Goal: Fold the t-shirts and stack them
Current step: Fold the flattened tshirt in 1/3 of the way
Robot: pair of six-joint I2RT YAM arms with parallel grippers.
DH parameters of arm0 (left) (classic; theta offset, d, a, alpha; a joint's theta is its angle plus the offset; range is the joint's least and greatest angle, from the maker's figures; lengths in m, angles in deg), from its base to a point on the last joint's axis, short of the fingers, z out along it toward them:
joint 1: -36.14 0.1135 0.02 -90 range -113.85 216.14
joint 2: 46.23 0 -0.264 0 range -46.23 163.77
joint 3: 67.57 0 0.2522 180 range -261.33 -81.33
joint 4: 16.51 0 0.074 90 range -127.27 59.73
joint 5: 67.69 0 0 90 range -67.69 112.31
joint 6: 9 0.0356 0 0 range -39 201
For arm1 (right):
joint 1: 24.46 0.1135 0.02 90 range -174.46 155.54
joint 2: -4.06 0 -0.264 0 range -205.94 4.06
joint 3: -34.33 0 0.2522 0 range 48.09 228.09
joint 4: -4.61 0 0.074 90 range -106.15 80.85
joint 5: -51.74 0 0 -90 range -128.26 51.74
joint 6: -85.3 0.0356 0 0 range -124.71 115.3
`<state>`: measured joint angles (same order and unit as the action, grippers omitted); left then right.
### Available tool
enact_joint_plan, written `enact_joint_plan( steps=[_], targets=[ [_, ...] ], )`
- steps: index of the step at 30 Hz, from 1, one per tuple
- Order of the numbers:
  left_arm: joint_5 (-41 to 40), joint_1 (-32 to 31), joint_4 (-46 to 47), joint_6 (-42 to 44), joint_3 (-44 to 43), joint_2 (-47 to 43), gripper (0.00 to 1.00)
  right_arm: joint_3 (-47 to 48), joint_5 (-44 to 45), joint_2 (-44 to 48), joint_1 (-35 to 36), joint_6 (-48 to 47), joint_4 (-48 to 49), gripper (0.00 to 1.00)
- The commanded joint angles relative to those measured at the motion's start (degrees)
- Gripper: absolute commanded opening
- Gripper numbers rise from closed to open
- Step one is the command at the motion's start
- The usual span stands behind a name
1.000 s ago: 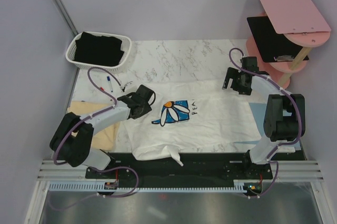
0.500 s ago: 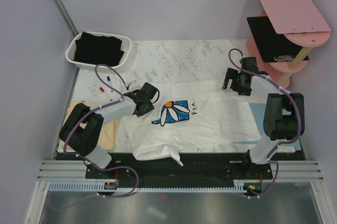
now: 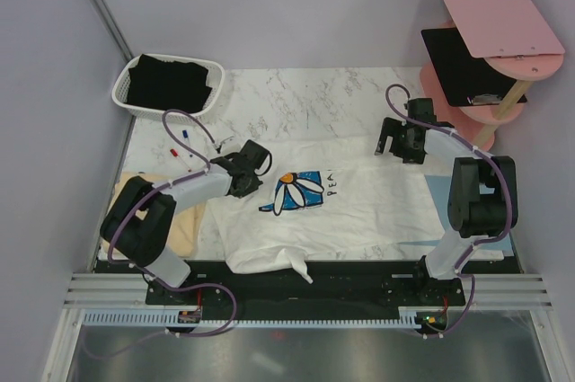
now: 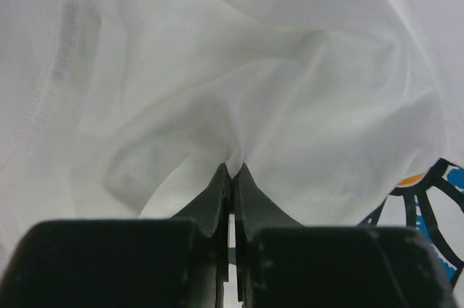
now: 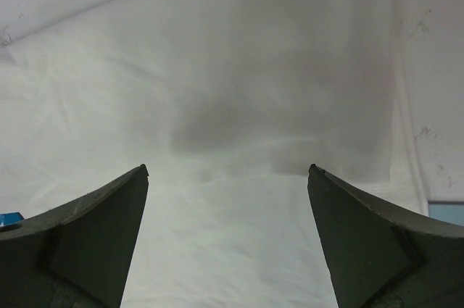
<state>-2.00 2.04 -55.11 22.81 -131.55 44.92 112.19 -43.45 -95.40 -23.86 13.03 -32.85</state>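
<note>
The white t-shirt (image 3: 359,207), with a daisy on a blue square (image 3: 301,191), lies spread across the middle of the table. My left gripper (image 3: 255,173) sits on its left shoulder area. In the left wrist view that gripper (image 4: 233,172) is shut on a pinched fold of the white cloth (image 4: 275,90). My right gripper (image 3: 388,141) hovers at the shirt's far right corner. Its jaws (image 5: 228,172) stand wide open over flat white fabric (image 5: 246,105), holding nothing. A pale yellow t-shirt (image 3: 187,231) lies at the left, partly under the left arm. A black t-shirt (image 3: 171,85) fills the white basket (image 3: 123,85).
A pink two-tier shelf (image 3: 503,18) with a black clipboard (image 3: 458,63) stands at the back right. A light-blue mat (image 3: 437,190) peeks out under the shirt's right side. Small pens (image 3: 184,136) lie near the basket. Walls close in on both sides.
My left gripper moved onto the shirt's left shoulder and closed on a fold of the white cloth. My right gripper edged slightly lower and left, still open.
</note>
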Motion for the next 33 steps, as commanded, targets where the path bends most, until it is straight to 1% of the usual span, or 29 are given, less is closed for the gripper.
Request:
enact_joint_plan(
  steps=[1,2,5,11,14,17,18,19,20,21,22,23,25,26,27,28,29,30,31,32,33],
  targets=[
    [1.7,-0.4,0.0,0.0,0.6,-6.9,0.02,-0.4,-0.5,0.1,0.5,-0.5,1.4,0.98],
    [2.0,-0.7,-0.6,-0.1,1.2,-9.3,0.02,-0.3,-0.5,0.1,0.6,-0.4,1.4,0.98],
    [3.3,-1.2,-2.0,-0.1,1.9,-12.6,0.02,-0.4,-0.5,0.1,0.7,-0.5,1.4,0.98],
    [7.1,-2.9,-4.1,-1.0,4.6,-13.3,0.02,-0.4,-0.6,-0.1,0.8,-0.4,1.4,0.98],
    [8.2,-5.5,-5.1,-1.8,6.1,-14.2,0.02,-0.5,-0.5,-0.2,0.8,-0.6,1.4,0.98],
    [8.7,-7.5,-6.9,-1.7,6.7,-17.1,0.02,-0.5,-0.5,-0.1,0.8,-0.6,1.3,0.98],
    [8.7,-7.9,-7.9,-1.3,6.5,-18.8,0.07,-0.3,-0.4,-0.1,0.8,-0.6,1.3,0.98],
    [8.8,-8.3,-8.6,-0.8,6.3,-19.8,0.17,-0.3,-0.4,-0.1,0.8,-0.6,1.2,0.98],
    [8.0,-9.1,-10.1,-0.5,5.8,-20.7,0.32,-0.2,-0.4,-0.1,0.8,-0.6,1.2,0.98],
    [7.0,-9.6,-11.4,-0.3,4.6,-22.7,0.72,-0.2,-0.4,0.0,0.8,-0.7,1.3,0.98],
    [5.9,-9.9,-14.2,0.2,4.0,-23.7,0.92,-0.2,-0.3,0.2,0.8,-0.7,1.4,0.98],
    [3.6,-10.2,-15.1,0.7,3.5,-24.8,0.99,0.0,0.0,0.3,0.8,-0.7,1.3,0.98],
    [0.8,-10.1,-16.2,2.7,1.9,-27.5,1.0,0.4,0.3,0.6,0.8,-0.6,1.3,0.98],
    [-2.4,-10.0,-16.2,3.5,1.2,-27.9,1.0,0.5,0.4,0.8,0.8,-0.5,1.4,0.98],
    [-3.9,-9.9,-16.1,5.3,-0.5,-27.8,0.95,0.7,0.4,0.8,0.8,-0.5,1.5,0.98],
    [-5.0,-9.6,-16.0,6.2,-1.5,-26.2,0.86,0.8,0.4,1.1,0.8,-0.4,1.9,0.98],
    [-7.3,-9.1,-16.0,7.1,-2.9,-25.0,0.68,0.9,0.4,1.3,0.8,-0.4,2.1,0.97],
    [-8.5,-8.7,-16.1,8.6,-5.4,-23.6,0.14,1.1,0.4,1.3,0.8,-0.3,2.1,0.9],
    [-9.3,-8.0,-16.1,9.4,-6.7,-21.4,0.02,1.6,0.1,1.4,0.8,-0.6,2.3,0.78],
    [-9.8,-6.0,-15.9,10.3,-8.0,-17.5,0.02,1.9,-0.2,1.3,0.8,-0.7,2.6,0.63],
    [-9.8,-4.8,-15.9,12.0,-10.7,-14.9,0.02,2.1,-0.1,1.2,0.8,-0.6,2.8,0.06]
  ],
)
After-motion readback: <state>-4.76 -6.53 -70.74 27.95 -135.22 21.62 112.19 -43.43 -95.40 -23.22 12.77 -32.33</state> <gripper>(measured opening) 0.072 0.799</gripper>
